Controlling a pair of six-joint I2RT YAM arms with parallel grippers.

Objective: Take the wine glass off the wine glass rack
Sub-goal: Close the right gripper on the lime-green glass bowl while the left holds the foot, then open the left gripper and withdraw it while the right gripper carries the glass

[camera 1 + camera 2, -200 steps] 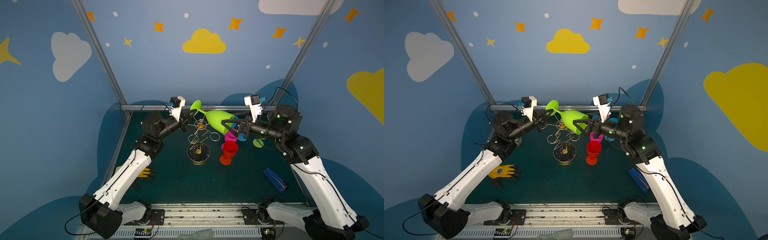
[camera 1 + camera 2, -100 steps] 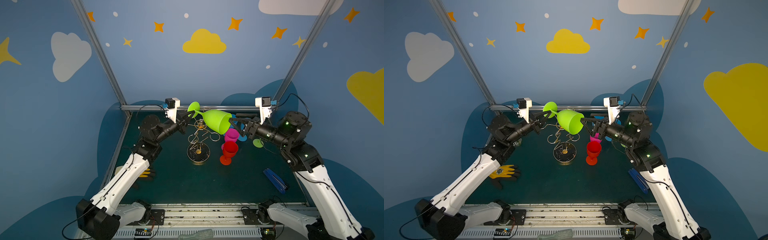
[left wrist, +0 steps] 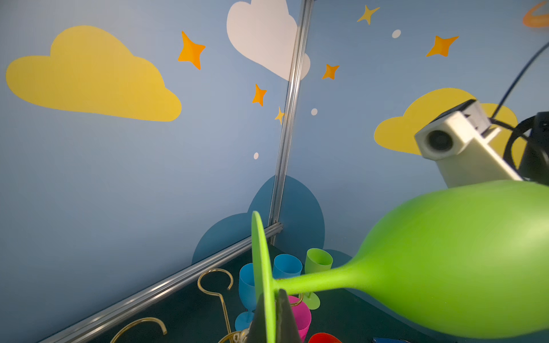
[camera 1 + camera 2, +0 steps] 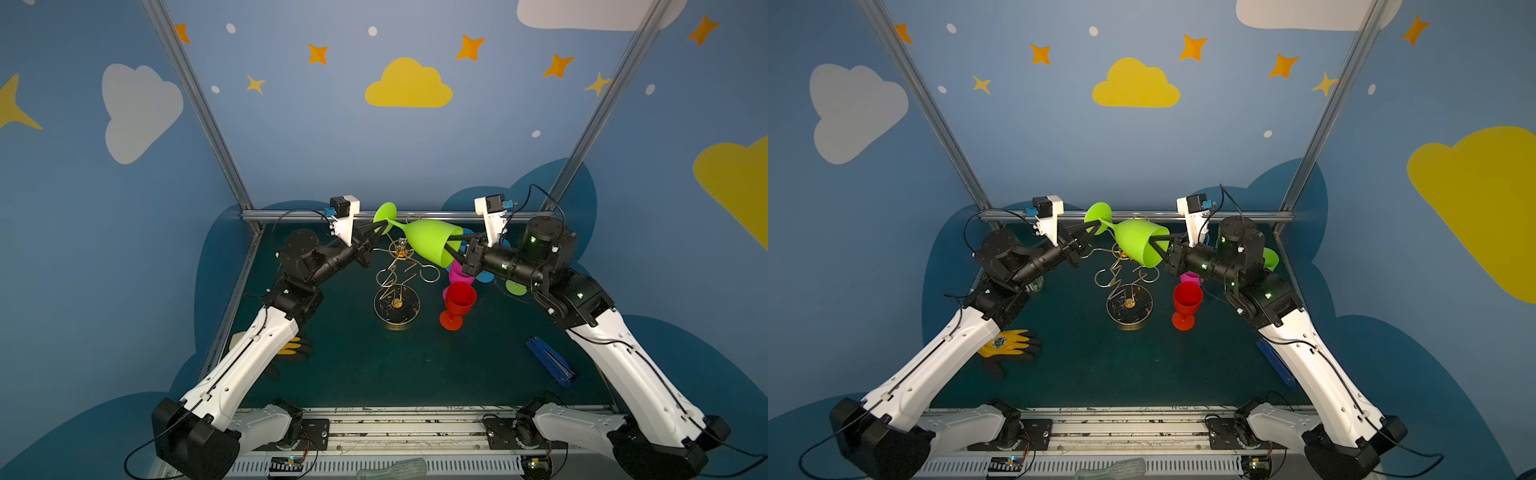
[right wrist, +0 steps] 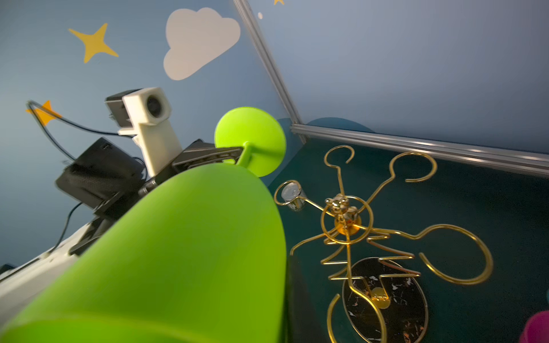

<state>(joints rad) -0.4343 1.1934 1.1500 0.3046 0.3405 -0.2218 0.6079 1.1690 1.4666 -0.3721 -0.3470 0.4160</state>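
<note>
- In both top views the green wine glass (image 4: 432,245) (image 4: 1140,245) hangs on its side in the air. Its foot points to the left arm and its mouth to the right arm.
- It sits above the wine glass rack (image 4: 397,270) (image 4: 1127,278), which stands upright on the dark desk (image 4: 374,365).
- The left gripper (image 4: 380,228) (image 4: 1094,226) is closed on the flat foot of the glass.
- The right gripper (image 4: 453,245) (image 4: 1156,243) is pinched onto the rim of the bowl, with one finger inside the mouth and one outside.
- A red glass (image 4: 457,301) stands on the desk just beside the rack's base, with a pink glass (image 4: 457,276) behind it.
- A yellow glove (image 4: 1009,343) lies near the left arm.
- In the left wrist view, the left gripper (image 3: 271,300) shows both dark fingers (image 3: 285,311) pressed against the two faces of the thin green foot disc, clamped tight.
- The stem and bowl of the glass (image 3: 445,258) run off sideways towards the other arm's camera.
- Gold loops of the rack (image 3: 214,285) show beyond the foot, apart from the glass.
- In the right wrist view, the bowl of the glass (image 5: 178,252) fills the near side and hides the right gripper's own fingers.
- The left gripper (image 5: 214,154) grips the foot at the far end.
- The rack (image 5: 344,219) stands beside the bowl with its arms apart from the glass.
</note>
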